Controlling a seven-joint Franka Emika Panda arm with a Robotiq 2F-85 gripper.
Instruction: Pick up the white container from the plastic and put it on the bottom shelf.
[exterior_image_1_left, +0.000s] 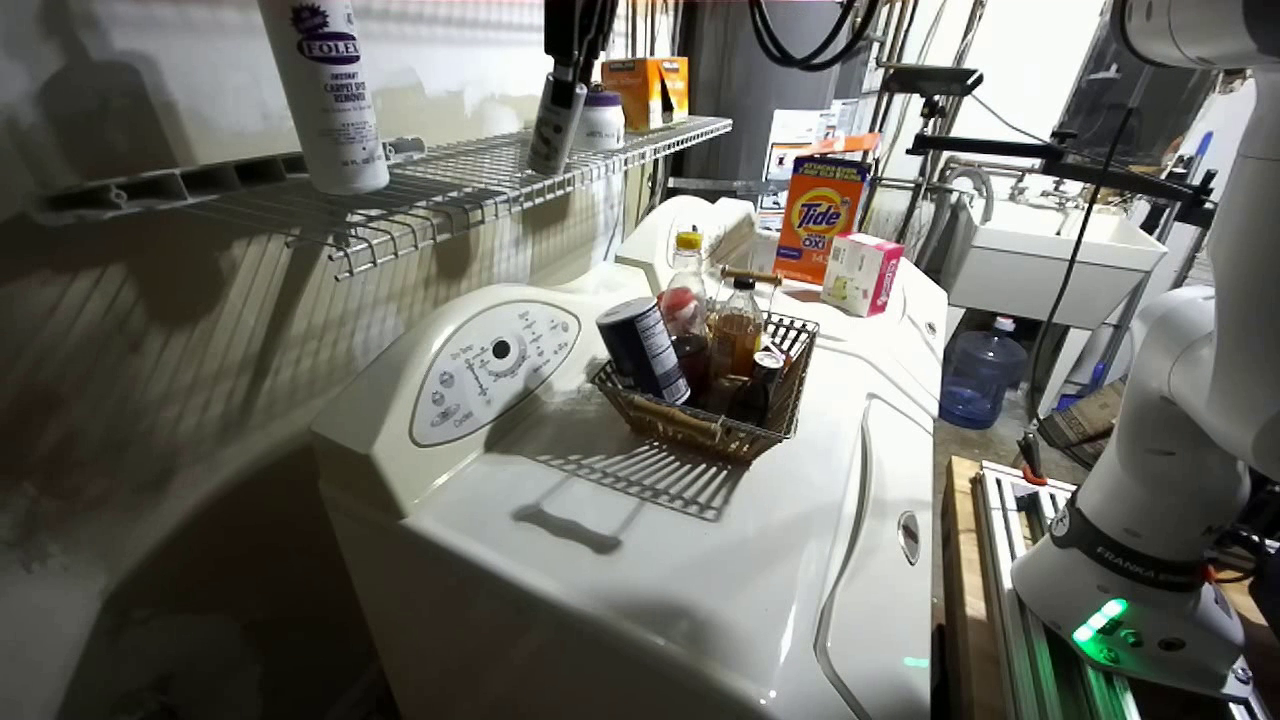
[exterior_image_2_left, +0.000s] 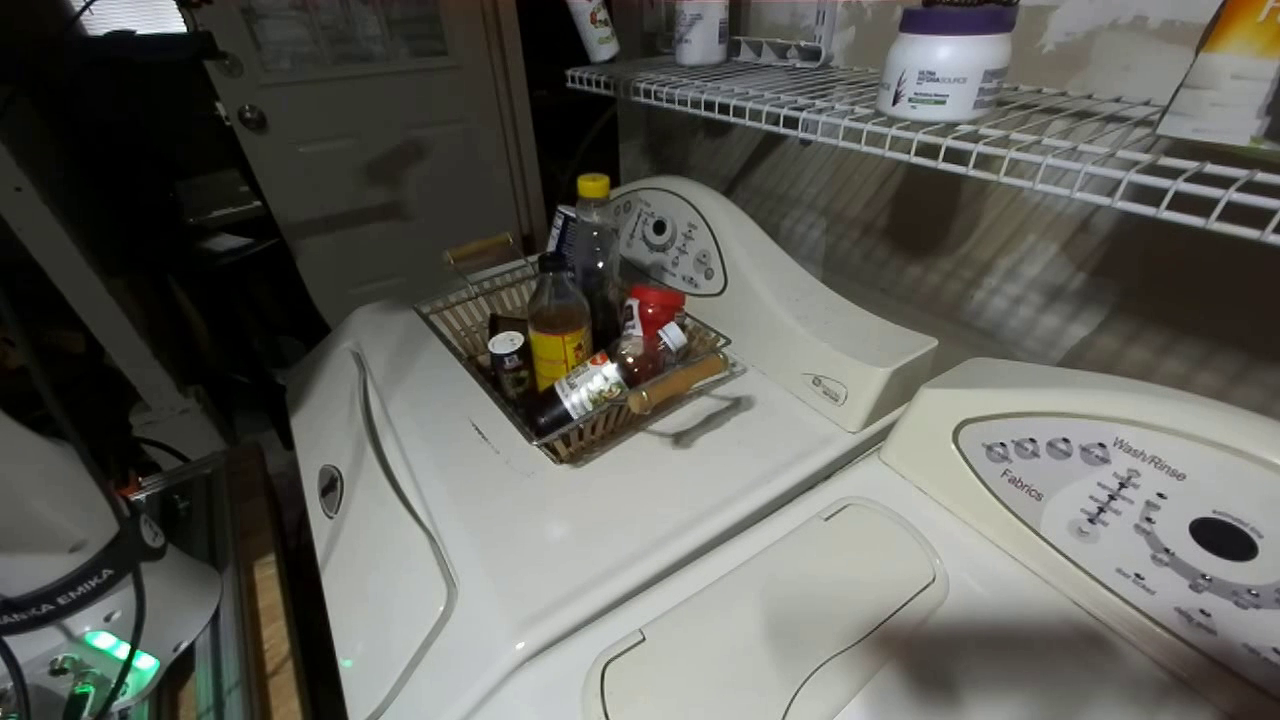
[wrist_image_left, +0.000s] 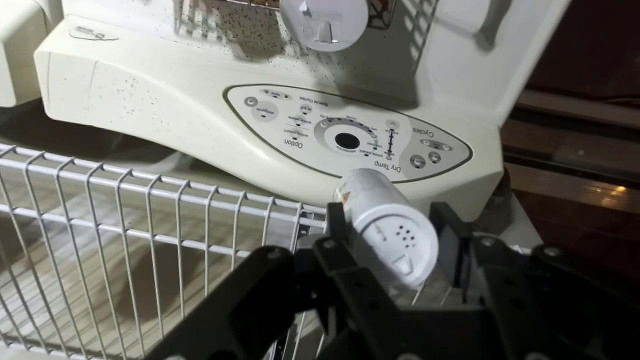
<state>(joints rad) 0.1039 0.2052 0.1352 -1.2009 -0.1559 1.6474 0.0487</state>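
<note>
The gripper (wrist_image_left: 390, 220) is narrowed onto the white container (exterior_image_1_left: 556, 128), clasping the upper part of its round body from both sides. The pierced lid faces the wrist and the base points away, so the bottom is left free to meet the shelf first — a sensible hold for standing something up.

The container is out of the basket (exterior_image_2_left: 590, 435) and up at the wire shelf (exterior_image_2_left: 850, 135), the only one in view and so taken as the bottom shelf. It leans rather than standing straight, presumably because the gripper itself comes in at a slant. Whether the base touches the rods or hangs just clear of them, the views do not settle.

The spot looks picked for room: in an exterior view the container shows between the spray bottle (exterior_image_1_left: 340, 110) and the purple-lidded jar (exterior_image_1_left: 603, 122), with bare rods around it, though true depth there is hard to judge.

Below, the basket rests on the dryer (exterior_image_1_left: 660, 560), likely as a flat, reachable perch; its sides keep the bottles bunched, and the dark cylinder (exterior_image_1_left: 643, 350) is propped at a tilt near its edge.

The carry seems nearly done. What remains, by the look of it, is squaring the container up, lowering it and letting go. A small base on spaced rods could rock — and near the front rail it might tip toward the dryer.
</note>
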